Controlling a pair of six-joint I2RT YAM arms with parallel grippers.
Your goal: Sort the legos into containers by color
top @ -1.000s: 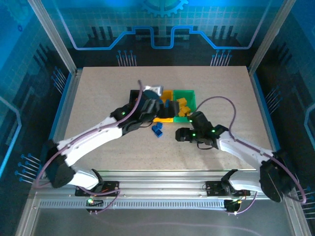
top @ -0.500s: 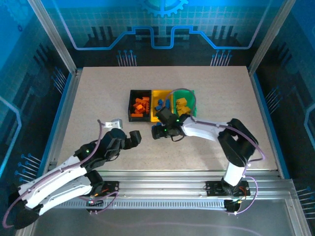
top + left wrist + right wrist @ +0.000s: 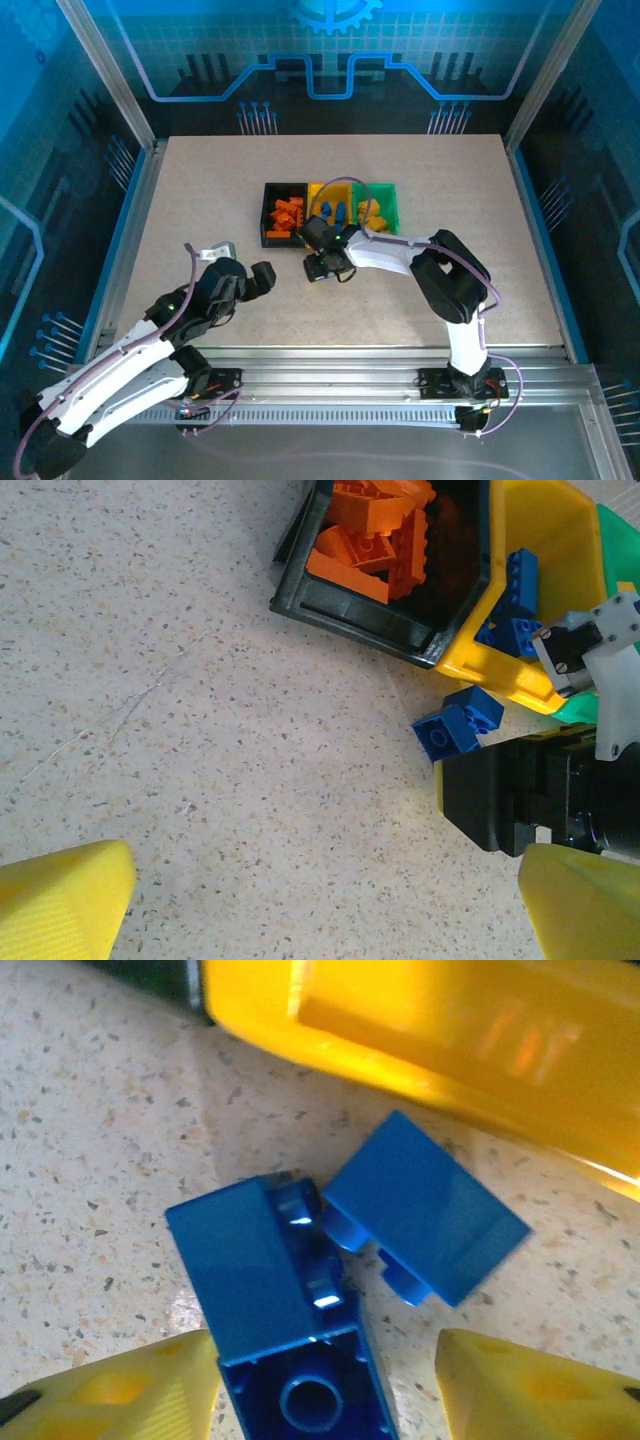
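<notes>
My right pincer [image 3: 330, 1400], half open and holding nothing, straddles a blue lego [image 3: 285, 1310] on the tabletop [image 3: 90, 1110] just outside the yellow bin [image 3: 430, 1030], its long axis pointing binward, touching a second blue lego [image 3: 425, 1205].

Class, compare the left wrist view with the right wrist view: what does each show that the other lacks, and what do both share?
Left wrist view, not the right: orange bricks heaped in the black bin, blue bricks inside the yellow bin, and the left tool wide open. Right wrist view, not the left: the right tool's yellow fingertips spread, one loose blue brick lying between them. Both: the three loose blue bricks on the table beside the yellow bin's outer wall.
</notes>
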